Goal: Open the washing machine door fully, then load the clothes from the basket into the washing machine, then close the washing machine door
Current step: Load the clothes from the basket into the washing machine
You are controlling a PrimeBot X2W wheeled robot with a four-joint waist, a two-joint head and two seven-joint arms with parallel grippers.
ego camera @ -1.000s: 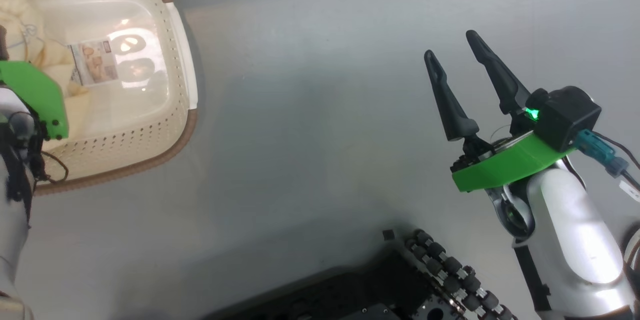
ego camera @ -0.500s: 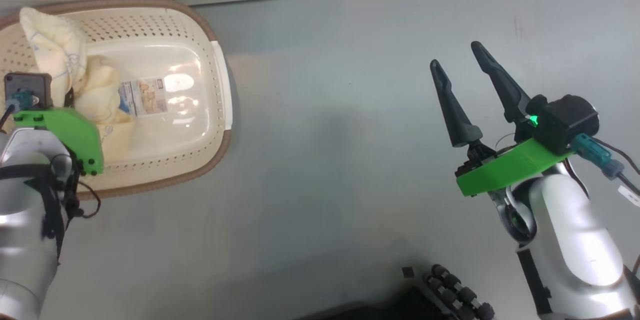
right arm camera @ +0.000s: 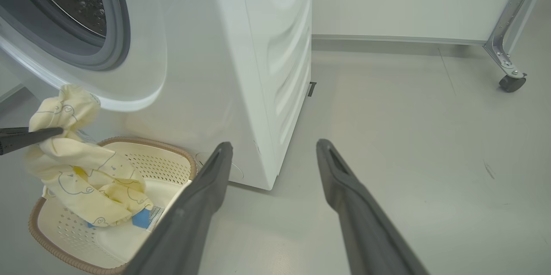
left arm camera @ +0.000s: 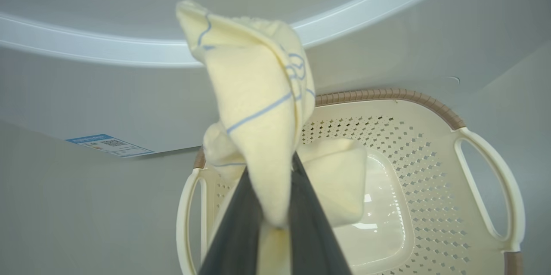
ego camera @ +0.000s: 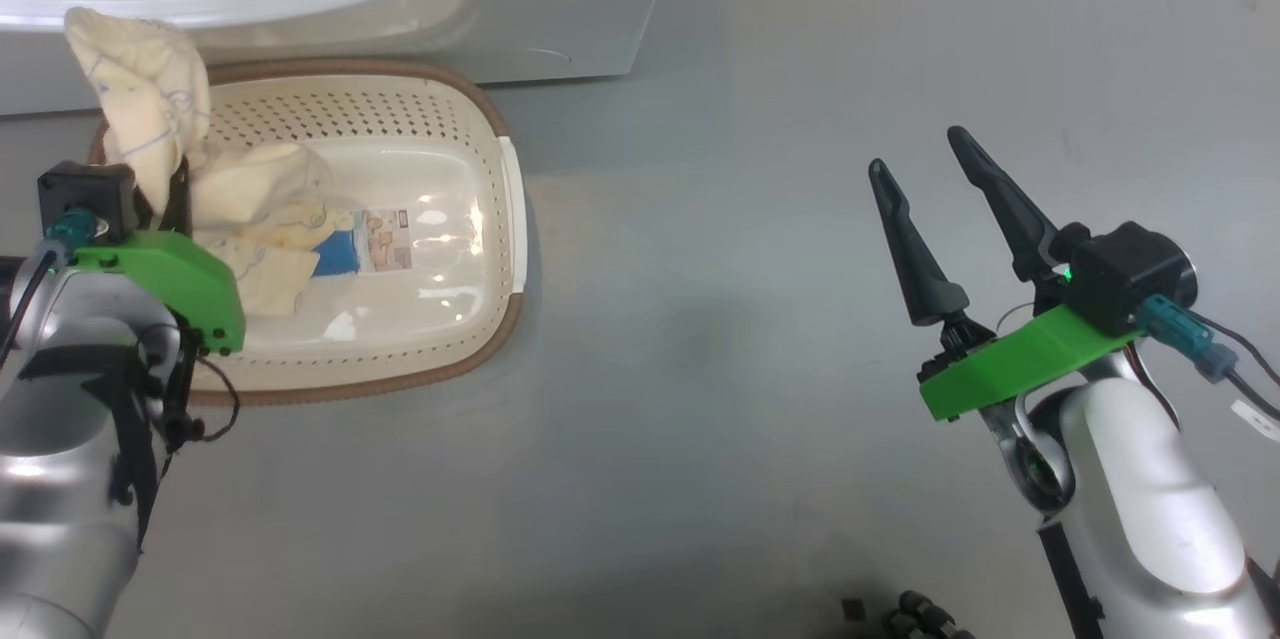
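The left end effector (left arm camera: 271, 167) has lifted the clothes (left arm camera: 254, 94) higher, partly out of the basket (left arm camera: 430, 137), toward the washing machine (right arm camera: 241, 51) at twelve o'clock.

left claw (left arm camera: 272, 166) fingers pinched tight on the clothes (left arm camera: 258, 94), silver left forearm (ego camera: 70, 459) reaching forward, right claw (ego camera: 918, 151) fingers spread wide, pointing forward, pale right forearm (ego camera: 1140, 499) held apart, green wrist plates both arms

We see the grey floor (ego camera: 700, 369) carrying the cream basket (ego camera: 330, 109) just before the white washing machine (right arm camera: 258, 51), a caster (right arm camera: 511, 82) well apart.
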